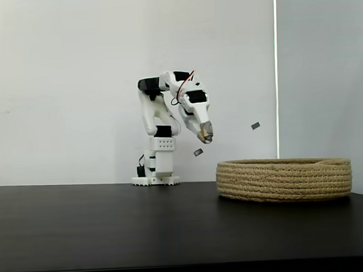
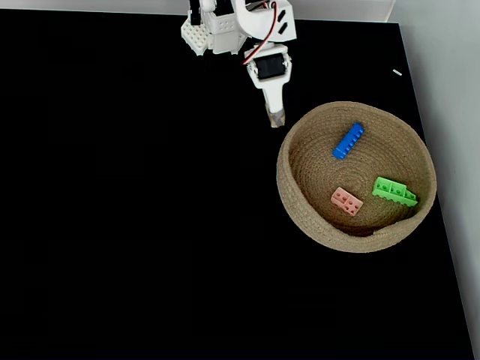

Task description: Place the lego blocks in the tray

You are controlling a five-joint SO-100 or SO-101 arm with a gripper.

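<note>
Three bricks lie inside the basket (image 2: 300, 196), seen from above: one long blue brick (image 2: 348, 140) toward the far side, one green brick (image 2: 394, 190) near the right wall, and one pale pink brick (image 2: 346, 200) just left of the green one, apart from it. None of them touches another. In the side-on fixed view the basket (image 1: 284, 179) sits on the dark table (image 1: 113, 229) to the right of the arm's base, and its wall hides the bricks.

The white arm (image 1: 160, 122) is folded up over its base, with the claw (image 1: 205, 135) tilted down and hanging above the table, just outside the basket's rim. Seen from above, the claw (image 2: 276, 118) holds nothing, its fingers drawn together.
</note>
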